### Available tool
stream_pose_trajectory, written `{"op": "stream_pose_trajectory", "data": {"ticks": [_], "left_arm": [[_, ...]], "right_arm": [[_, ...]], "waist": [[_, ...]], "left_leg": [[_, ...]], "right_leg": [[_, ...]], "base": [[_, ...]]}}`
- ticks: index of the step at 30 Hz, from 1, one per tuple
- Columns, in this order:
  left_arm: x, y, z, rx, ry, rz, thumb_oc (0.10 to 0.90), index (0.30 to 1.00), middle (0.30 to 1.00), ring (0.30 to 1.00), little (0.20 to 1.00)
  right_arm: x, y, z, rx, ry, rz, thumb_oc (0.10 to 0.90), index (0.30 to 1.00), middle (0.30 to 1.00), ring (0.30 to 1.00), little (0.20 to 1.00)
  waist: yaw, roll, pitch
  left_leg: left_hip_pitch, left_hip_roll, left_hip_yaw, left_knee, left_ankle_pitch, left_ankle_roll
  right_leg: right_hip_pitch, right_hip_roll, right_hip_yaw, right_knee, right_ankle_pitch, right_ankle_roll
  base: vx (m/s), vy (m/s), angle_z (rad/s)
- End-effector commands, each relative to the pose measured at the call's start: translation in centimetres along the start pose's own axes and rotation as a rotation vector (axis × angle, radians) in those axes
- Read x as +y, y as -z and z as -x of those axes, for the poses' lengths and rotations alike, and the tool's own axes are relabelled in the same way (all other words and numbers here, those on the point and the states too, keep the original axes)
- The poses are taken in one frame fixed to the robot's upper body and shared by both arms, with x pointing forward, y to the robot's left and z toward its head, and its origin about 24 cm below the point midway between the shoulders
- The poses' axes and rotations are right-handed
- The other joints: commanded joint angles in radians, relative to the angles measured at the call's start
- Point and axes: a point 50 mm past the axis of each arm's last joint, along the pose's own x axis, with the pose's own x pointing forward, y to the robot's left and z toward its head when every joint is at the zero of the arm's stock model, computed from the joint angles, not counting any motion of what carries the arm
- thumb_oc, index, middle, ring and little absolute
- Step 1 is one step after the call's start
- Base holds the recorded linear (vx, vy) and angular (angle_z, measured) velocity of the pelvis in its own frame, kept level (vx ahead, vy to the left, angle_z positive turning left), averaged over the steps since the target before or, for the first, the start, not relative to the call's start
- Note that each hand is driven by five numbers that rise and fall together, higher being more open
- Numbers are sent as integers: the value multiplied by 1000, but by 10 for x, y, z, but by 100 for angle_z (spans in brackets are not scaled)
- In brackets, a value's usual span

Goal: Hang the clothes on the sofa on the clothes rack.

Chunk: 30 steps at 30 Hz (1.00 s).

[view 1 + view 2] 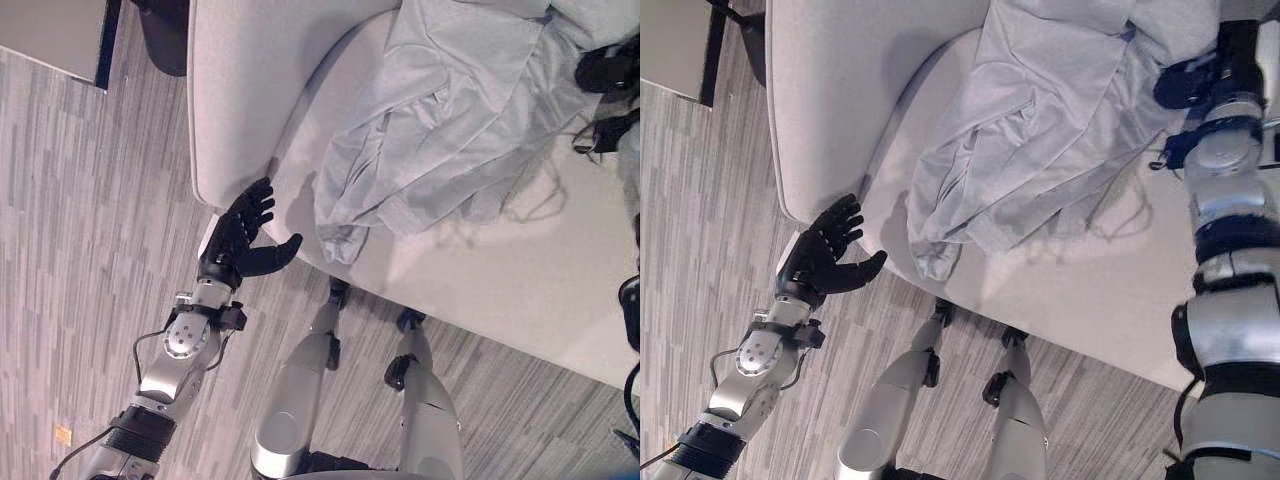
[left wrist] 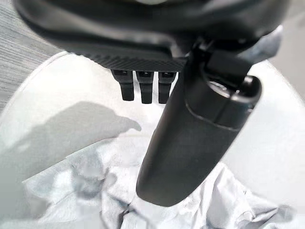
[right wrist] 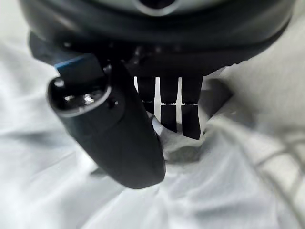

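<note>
A pale grey-blue garment (image 1: 450,120) lies crumpled on the seat of a white sofa (image 1: 500,270), with a sleeve end hanging toward the front edge. My left hand (image 1: 245,235) is open with straight fingers. It hovers by the sofa's armrest corner (image 1: 225,180), a short way left of the sleeve and holding nothing. In its wrist view the garment (image 2: 86,191) lies beyond the left hand (image 2: 190,143). My right hand (image 1: 1210,70) is at the garment's far right side. Its fingers (image 3: 181,114) are closed on a bunched fold of the cloth (image 3: 214,191).
Grey wood-pattern floor (image 1: 80,200) runs left of and in front of the sofa. A pale panel with a dark edge (image 1: 60,35) and a dark rounded object (image 1: 165,40) stand at the far left beyond the armrest.
</note>
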Motion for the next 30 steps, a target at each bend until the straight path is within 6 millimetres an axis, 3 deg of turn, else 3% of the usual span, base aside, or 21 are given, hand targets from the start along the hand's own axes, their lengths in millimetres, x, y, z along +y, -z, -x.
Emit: {"op": "stream_pose_trajectory", "data": {"ticks": [1,4,12,13,14,15,30], "left_arm": [[7,-36,5,-204,-38,-60,800,900,900,900,900],[11,-40,2,-222,-49,-95,800,900,900,900,900],[11,-40,2,-222,-48,-95,800,900,900,900,900],[13,-43,0,-231,-56,-108,800,900,900,900,900],[19,-56,-7,-276,-79,-156,800,900,900,900,900],[21,-59,-10,-289,-82,-171,800,900,900,900,900],[22,-63,-12,-301,-82,-188,800,900,900,900,900]], "right_arm": [[-23,-48,6,-275,118,-23,400,300,300,300,300],[-10,-42,24,-313,94,-111,400,300,300,300,300],[-10,-41,24,-313,94,-111,400,300,300,300,300],[-5,-38,31,-322,81,-135,400,300,300,300,300],[16,-26,54,-322,19,-223,400,300,300,300,300],[25,-22,63,-319,-16,-246,400,300,300,300,300],[29,-17,71,-316,-36,-260,400,300,300,300,300]], "waist": [[-26,-59,-23],[-41,-75,-28],[-40,-75,-28],[-52,-78,-31],[-80,-92,-38],[-96,-95,-41],[-103,-100,-45]], "left_leg": [[102,72,11,-22,-90,-149],[129,75,12,-22,-98,-146],[129,75,12,-22,-98,-146],[139,76,14,-22,-101,-146],[162,81,20,-22,-106,-146],[171,82,24,-22,-109,-145],[177,83,26,-22,-111,-144]], "right_leg": [[40,-68,6,5,16,93],[66,-69,9,5,11,91],[66,-69,9,5,11,91],[74,-69,9,5,10,90],[93,-69,15,5,9,89],[99,-69,17,5,9,88],[105,-69,19,5,8,87]], "base": [[-38,-26,2],[15,-18,4],[1,-1,-7],[16,-42,-4],[20,-45,4],[16,-35,12],[1,-2,-5]]}}
